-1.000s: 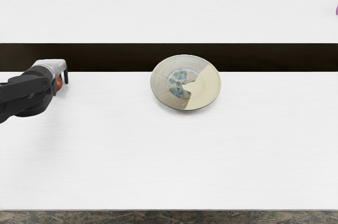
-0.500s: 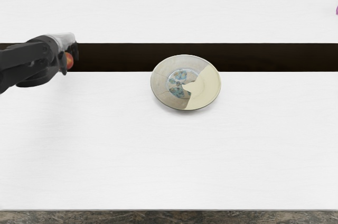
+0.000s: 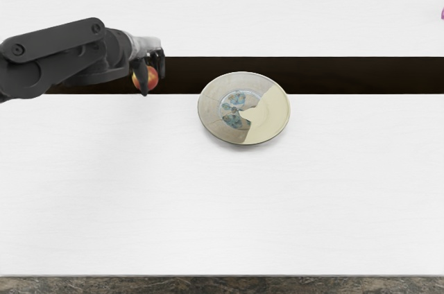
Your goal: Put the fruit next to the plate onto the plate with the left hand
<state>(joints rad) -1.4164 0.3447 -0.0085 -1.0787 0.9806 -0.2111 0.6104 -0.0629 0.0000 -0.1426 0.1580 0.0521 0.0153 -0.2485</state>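
Fruit: small, round, red and yellow [image 3: 146,79], gripped in the left hand [image 3: 142,65]; it sits left of the plate and apart from it, over the near edge of the dark gap [image 3: 347,75].
Height: no shadow of the fruit shows on the table [image 3: 222,204], so it is probably lifted clear; this is a judgement.
Left hand: at the end of a dark arm that comes in from the left edge and reaches toward the plate.
Fingers: curled down and clamped on the fruit; one dark fingertip [image 3: 143,88] crosses its front and others close on its right side.
Plate: round, grey rim, blue-green pattern at the centre, cream patch on the right [image 3: 274,110]; nothing lies on it.
Right arm: not in view.
Far right edge: a sliver of something purple [image 3: 442,13], too little of it to name.
Step in hand: carrying. The grasp looks made and the fruit is on the way to the plate, with the placing not yet done.
Next move: bring the hand right and slightly nearer until the fruit is over the plate's middle, lower it close to the surface, then spread the fingers.
Care needed: a round fruit is likely to roll, so release low and near the centre, not on the sloping rim, and lift the fingers straight up afterwards.
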